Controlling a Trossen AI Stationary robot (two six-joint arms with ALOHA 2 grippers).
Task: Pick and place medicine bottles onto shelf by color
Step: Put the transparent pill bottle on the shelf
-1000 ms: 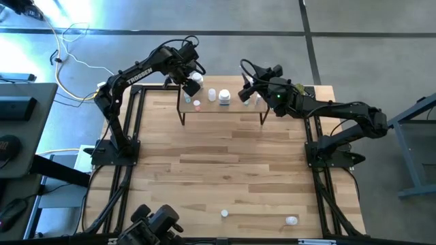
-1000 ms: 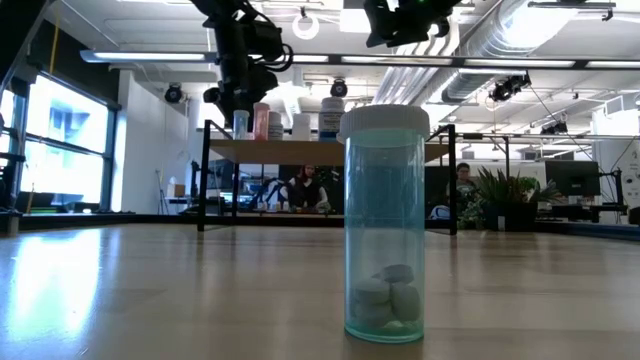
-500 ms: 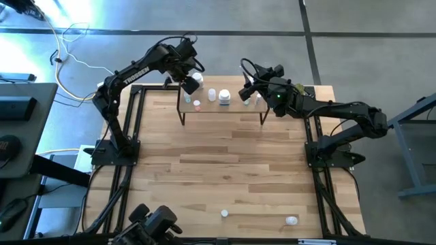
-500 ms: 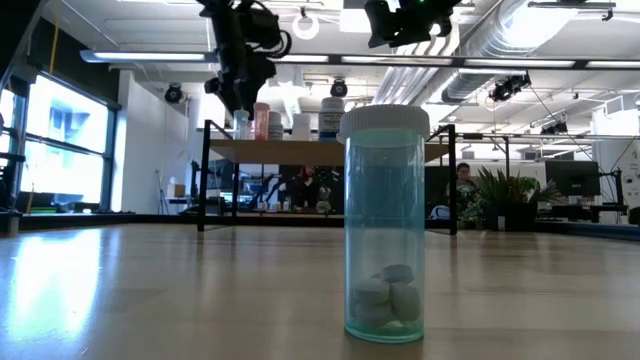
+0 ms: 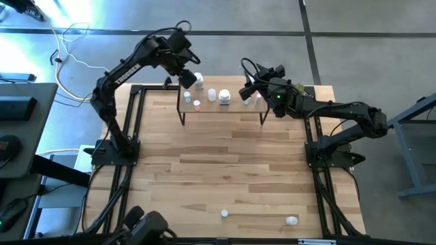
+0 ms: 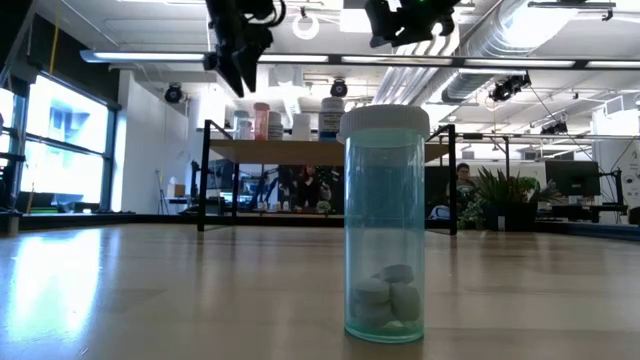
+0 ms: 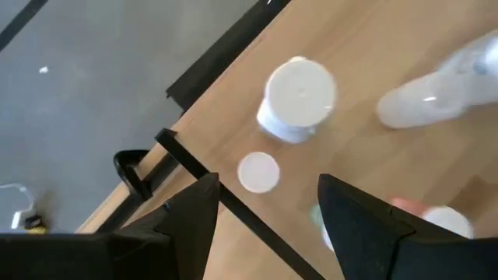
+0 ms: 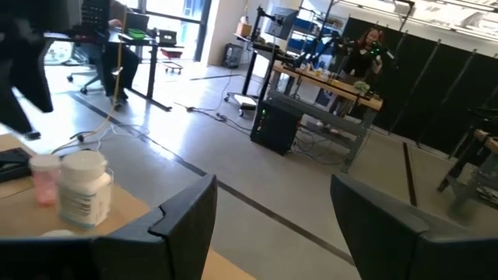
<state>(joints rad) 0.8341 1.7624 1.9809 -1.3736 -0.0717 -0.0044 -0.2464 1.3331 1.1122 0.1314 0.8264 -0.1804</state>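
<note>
The left gripper (image 5: 185,73) is hovering open and empty over the shelf (image 5: 231,107) at upper centre of the high view, while the right gripper (image 5: 246,87) is hanging open and empty at the shelf's other end. About six medicine bottles (image 5: 211,96) are standing on the shelf, and two more bottles (image 5: 224,214) are on the plank tabletop (image 5: 225,163) near the bottom edge.

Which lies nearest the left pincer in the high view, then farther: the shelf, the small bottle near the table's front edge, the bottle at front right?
1. Shelf, just beside the left pincer.
2. Small bottle, front middle.
3. Front-right bottle, farthest.
</note>
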